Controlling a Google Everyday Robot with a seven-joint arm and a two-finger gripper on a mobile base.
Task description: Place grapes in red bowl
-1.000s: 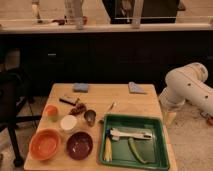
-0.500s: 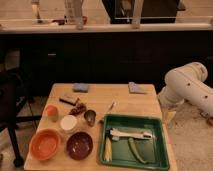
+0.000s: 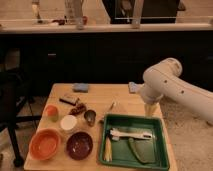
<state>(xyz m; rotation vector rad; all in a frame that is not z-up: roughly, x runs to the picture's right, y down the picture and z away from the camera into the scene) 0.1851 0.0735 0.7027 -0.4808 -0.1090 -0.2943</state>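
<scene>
On the wooden table [image 3: 102, 93], your gripper [image 3: 150, 109] hangs spread and empty by the green tray [image 3: 131, 118], well apart from the grapes [image 3: 77, 109]: likely light, knobbly, hard; pinch across the bunch.

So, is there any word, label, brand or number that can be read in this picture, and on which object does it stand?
No readable text anywhere.
Flat dark packet on the table: any print is too blurred to read.
Gripper, hanging over the table's right edge beside the green tray: no marking visible.
</scene>
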